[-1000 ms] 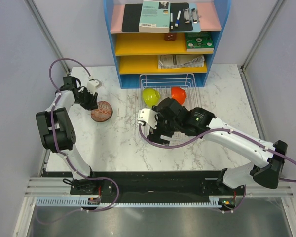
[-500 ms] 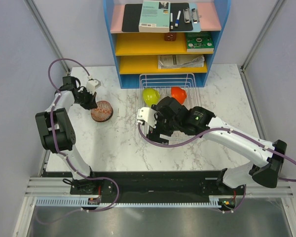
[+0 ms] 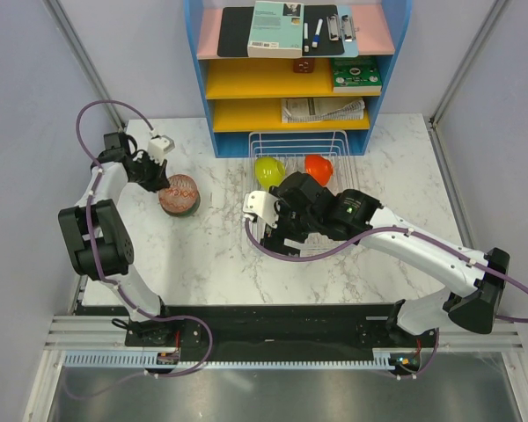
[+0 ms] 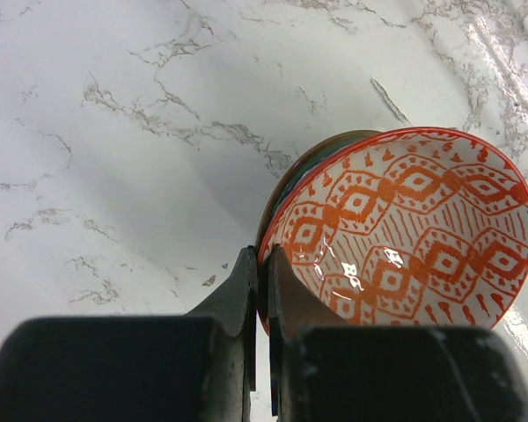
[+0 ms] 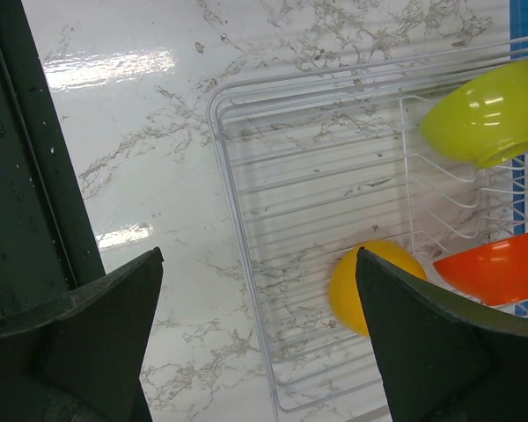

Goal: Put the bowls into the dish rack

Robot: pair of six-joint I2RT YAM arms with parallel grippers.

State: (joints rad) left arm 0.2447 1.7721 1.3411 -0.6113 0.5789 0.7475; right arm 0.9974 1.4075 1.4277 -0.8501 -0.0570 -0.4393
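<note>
The left gripper [image 3: 157,179] is closed on the left rim of the patterned bowl [image 3: 180,187], one finger [image 4: 243,283] outside and the other inside, with only the thin wall between them. This bowl sits at the left of the table [image 3: 211,246], well apart from the rack [image 3: 299,137]. Its mouth faces up, so the red-and-white diamonds of its inside [image 4: 405,224] show. It is nested in a lower bowl [image 4: 292,176], of which only a darker rim and a grey-green side show. Being round, the bowl has no long axis, and whether it is level or tipped cannot be told. The right gripper [image 5: 257,255] hangs over the near left corner of the rack with its fingers spread wide and nothing between them. The rack stands square to the table's edges, just before the shelf [image 3: 290,79]. At its far end the lime bowl [image 3: 268,170] and the orange bowl [image 3: 318,167] stand side by side among the upright wires. They show their outer sides, mouths turned away from the cameras. In the right wrist view a yellow bowl [image 5: 370,286] lies on the flat grid near the orange one, also outer side up.
</note>
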